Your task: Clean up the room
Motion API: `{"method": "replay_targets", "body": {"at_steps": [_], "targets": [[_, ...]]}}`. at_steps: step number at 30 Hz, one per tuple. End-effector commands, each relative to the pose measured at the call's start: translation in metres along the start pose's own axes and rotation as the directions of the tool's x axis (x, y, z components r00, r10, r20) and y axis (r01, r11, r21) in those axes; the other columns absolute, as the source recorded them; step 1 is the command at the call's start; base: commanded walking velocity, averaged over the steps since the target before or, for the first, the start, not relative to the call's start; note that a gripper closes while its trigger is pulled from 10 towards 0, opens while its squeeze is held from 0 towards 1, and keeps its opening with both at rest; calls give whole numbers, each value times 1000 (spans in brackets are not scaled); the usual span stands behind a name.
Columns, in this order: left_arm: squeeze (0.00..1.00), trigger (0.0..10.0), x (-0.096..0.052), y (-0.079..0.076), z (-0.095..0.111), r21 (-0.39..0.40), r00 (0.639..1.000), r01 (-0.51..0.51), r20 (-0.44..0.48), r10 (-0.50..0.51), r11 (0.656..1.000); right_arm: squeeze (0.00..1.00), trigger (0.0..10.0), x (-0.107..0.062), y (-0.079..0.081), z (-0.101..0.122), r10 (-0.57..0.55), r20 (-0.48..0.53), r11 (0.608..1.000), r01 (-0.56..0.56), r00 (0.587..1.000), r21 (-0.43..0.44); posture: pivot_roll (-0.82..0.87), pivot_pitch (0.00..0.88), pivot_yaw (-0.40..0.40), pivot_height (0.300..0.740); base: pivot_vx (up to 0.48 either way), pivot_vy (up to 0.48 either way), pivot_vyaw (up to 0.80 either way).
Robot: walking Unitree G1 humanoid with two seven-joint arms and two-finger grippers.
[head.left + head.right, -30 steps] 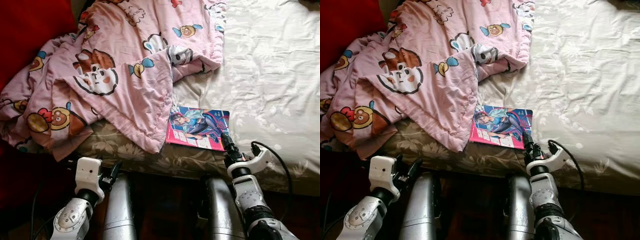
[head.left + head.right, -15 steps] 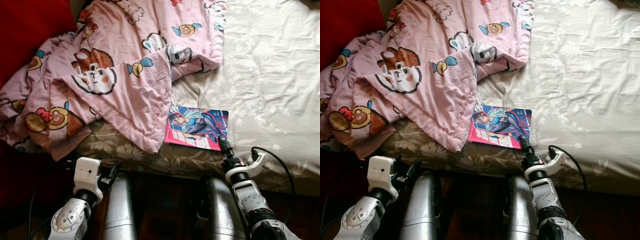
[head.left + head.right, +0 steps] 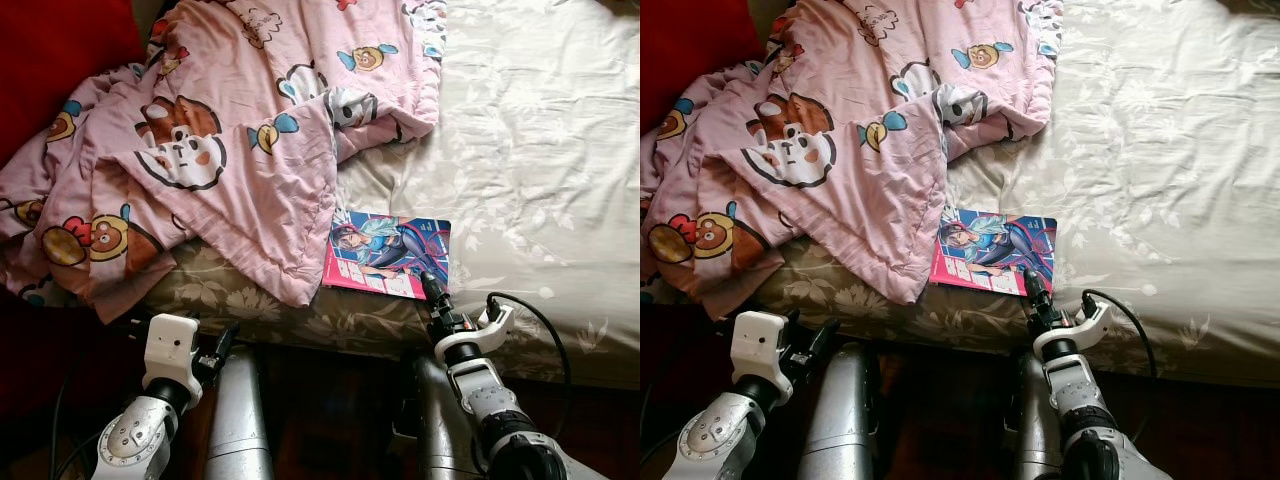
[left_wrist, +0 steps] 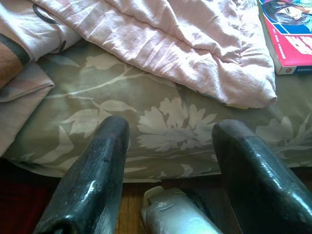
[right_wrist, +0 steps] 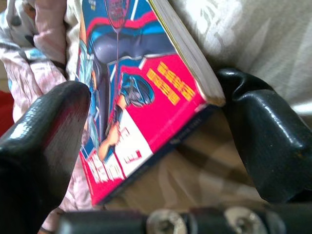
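A colourful comic book [image 3: 390, 255] lies flat on the bed's near edge, right beside the pink cartoon blanket [image 3: 230, 130]. My right gripper [image 3: 430, 285] is at the book's near right corner. In the right wrist view it is open [image 5: 153, 87], one finger [image 5: 48, 131] over the cover [image 5: 141, 83] and the other finger [image 5: 263, 136] beside the corner of the pages. My left gripper [image 3: 222, 345] hangs low in front of the mattress side, open [image 4: 170, 161] with nothing between its fingers.
The bed has a pale floral sheet [image 3: 540, 150] on the right and a grey-green leaf-print mattress side [image 4: 161, 126]. A red surface [image 3: 50, 50] lies at the far left. Dark wooden floor [image 3: 330, 400] shows below the bed edge.
My right gripper has slid to the left onto the book's near corner. The left arm has stayed where it was. The whole view has shifted slightly.
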State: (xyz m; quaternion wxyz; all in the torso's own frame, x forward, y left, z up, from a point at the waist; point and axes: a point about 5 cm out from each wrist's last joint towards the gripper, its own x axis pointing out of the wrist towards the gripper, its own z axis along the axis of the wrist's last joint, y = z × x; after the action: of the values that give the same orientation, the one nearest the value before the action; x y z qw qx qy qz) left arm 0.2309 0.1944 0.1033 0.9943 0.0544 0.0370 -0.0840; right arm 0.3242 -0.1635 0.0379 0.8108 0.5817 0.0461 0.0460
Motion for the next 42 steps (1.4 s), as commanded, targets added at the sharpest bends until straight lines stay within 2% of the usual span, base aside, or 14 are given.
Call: {"method": "replay_targets", "body": {"at_steps": [1, 3, 4, 5, 15, 21, 33, 42], "targets": [[0, 10000, -6, 4, -5, 11, 999, -12, -38, 13, 1000, 0, 10000, 1, 1, -11, -8, -29, 999, 9, 1000, 35, 269, 402, 76, 566, 0, 0, 0], [0, 10000, -7, 4, -6, 11, 999, -13, -40, 14, 1000, 0, 10000, 2, 3, -13, 1, -32, 999, 1, 1000, 36, 269, 402, 76, 566, 0, 0, 0], [0, 10000, -7, 4, -5, 12, 999, -14, -40, 14, 1000, 0, 4196, 3, 4, -13, 3, -32, 999, -2, 999, 36, 276, 406, 75, 566, 0, 0, 0], [0, 10000, -7, 4, -6, 13, 999, -15, -41, 16, 1000, 0, 0, 3, 4, -14, 4, -33, 999, -3, 999, 37, 277, 406, 73, 566, 0, 0, 0], [0, 10000, -7, 4, -7, 12, 999, -19, -47, 20, 1000, 0, 0, -8, -8, -17, -23, -42, 999, 24, 999, 27, 270, 407, 69, 566, 0, 0, 0], [0, 10000, -7, 3, -8, 10, 999, -20, -48, 20, 1000, 0, 0, -9, -10, -17, -30, -42, 999, 32, 999, 24, 265, 404, 66, 566, 0, 0, 0], [0, 10000, -5, 4, -10, 13, 998, -26, -51, 26, 1000, 0, 0, -6, -6, -16, -15, -27, 999, 16, 1000, 37, 265, 397, 64, 566, 0, 0, 0], [0, 10000, 1, 1, -13, 3, 998, -28, -50, 28, 1000, 0, 0, -1, 1, -5, 32, 18, 999, -33, 999, 11, 242, 370, 48, 566, 0, 0, 0]]}}
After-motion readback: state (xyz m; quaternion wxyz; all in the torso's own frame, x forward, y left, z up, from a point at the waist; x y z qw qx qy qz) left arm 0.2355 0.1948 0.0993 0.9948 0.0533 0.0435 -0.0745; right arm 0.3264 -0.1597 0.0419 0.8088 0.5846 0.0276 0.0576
